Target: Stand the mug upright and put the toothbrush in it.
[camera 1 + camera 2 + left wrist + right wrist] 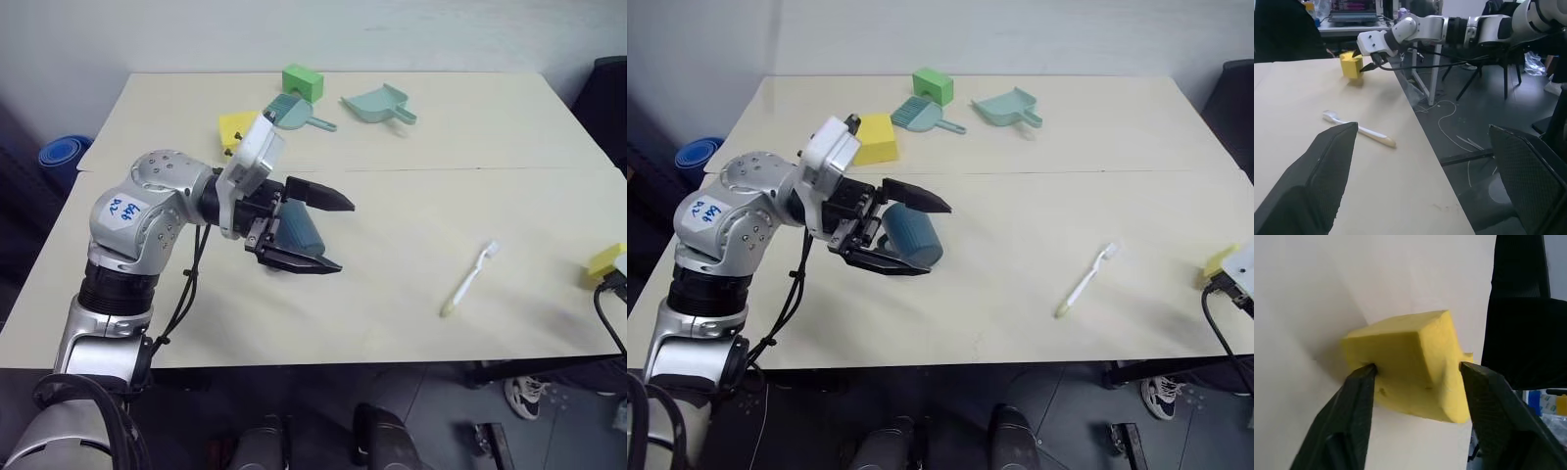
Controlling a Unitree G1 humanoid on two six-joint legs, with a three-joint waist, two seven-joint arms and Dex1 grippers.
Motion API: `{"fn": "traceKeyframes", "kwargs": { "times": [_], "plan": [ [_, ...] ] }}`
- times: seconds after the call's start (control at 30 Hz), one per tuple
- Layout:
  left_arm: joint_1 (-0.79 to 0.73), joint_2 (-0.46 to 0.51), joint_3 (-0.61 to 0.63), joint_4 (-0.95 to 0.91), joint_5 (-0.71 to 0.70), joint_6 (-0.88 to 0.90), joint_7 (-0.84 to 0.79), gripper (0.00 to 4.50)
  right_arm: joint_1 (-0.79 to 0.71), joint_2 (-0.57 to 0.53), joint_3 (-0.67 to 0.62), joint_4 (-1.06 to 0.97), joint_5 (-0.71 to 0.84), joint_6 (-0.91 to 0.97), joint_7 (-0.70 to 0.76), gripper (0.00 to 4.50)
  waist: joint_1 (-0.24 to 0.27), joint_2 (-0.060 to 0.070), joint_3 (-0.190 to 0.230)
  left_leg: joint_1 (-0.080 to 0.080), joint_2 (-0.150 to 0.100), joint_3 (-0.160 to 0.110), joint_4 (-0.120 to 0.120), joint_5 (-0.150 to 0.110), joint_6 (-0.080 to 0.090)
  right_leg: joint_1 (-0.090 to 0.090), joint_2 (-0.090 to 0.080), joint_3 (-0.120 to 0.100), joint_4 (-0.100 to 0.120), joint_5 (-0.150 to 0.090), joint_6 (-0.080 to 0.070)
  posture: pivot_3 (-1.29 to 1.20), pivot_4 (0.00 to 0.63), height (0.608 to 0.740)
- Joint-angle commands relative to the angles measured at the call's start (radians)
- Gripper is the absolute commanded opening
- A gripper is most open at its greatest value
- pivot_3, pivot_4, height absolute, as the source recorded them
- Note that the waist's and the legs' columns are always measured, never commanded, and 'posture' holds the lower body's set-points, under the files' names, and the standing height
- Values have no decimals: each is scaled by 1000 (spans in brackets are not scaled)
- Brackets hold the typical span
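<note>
The dark teal mug lies on the table left of centre, partly hidden by my left gripper. That gripper hovers over it, open, pointing right. In the left wrist view nothing sits between its fingers. The pale toothbrush lies flat toward the right, head pointing away from me, apart from both grippers. At the table's right edge my right gripper has its fingertips against both sides of a yellow block that rests on the table.
At the back of the table are a green block, a teal hand brush, a light teal dustpan and a second yellow block. The yellow block at my right gripper sits close to the table's right edge.
</note>
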Motion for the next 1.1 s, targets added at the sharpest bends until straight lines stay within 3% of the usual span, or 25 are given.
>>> {"fn": "traceKeyframes", "kwargs": {
  "times": [0.03,0.1,0.27,0.37,0.47,0.57,0.7,0.77,0.9,1.0,1.1],
  "plan": [
    [-29,2,8,-22,-9,-9,-12,4500,16,-34,-39,-50,23,23,-1,3891,3,0,0,0,0,0,0,0,0,0,0,0,0,0,0,0,150,740],
    [-21,4,6,-23,-7,-14,-17,4500,73,-48,-97,-143,32,73,30,4492,10,0,0,0,0,-1,0,0,0,0,0,0,0,0,0,0,150,740],
    [-5,2,12,-11,-5,-24,-18,4500,200,-53,-273,-488,56,273,140,4492,27,2,0,-2,-1,-1,0,0,0,0,0,0,-1,0,0,0,150,740],
    [-2,4,8,13,10,-46,-24,4500,190,-14,-327,-762,124,548,188,4492,27,2,0,-2,0,-1,2,0,0,0,0,0,0,0,0,0,150,740],
    [-8,28,26,41,24,-59,-22,4500,70,-3,-258,-964,258,804,193,4492,22,2,0,-1,0,-1,4,0,0,0,1,0,1,0,0,0,150,740],
    [-7,47,42,57,39,-68,-1,4500,-65,1,-182,-1029,345,969,172,4492,24,2,0,-2,0,-2,5,0,0,0,0,0,2,0,0,0,150,740],
    [57,129,131,38,73,-3,150,4500,-343,-7,-26,-1101,650,1192,294,4492,23,2,1,-3,0,-3,5,0,0,0,0,0,1,0,0,0,150,740],
    [99,172,168,-3,74,86,233,4500,-436,-18,-13,-1105,772,1255,349,4492,23,2,1,-3,0,-5,5,-1,0,-1,0,-1,2,0,0,0,150,740],
    [158,179,279,-129,29,483,518,4500,-615,-48,31,-1057,938,1288,413,4492,29,1,1,-5,-1,-12,5,-1,0,0,0,-2,4,0,0,0,150,740],
    [159,101,361,-197,54,829,697,4500,-671,-71,73,-1021,999,1258,444,4492,31,-1,1,-6,-3,-17,7,-1,0,1,0,1,4,1,1,0,150,740],
    [140,-39,446,-155,4,955,915,4500,-675,-88,117,-985,996,1186,454,4492,31,-2,1,-6,-4,-17,7,-1,0,2,0,2,3,1,2,0,150,740]
  ]
}}
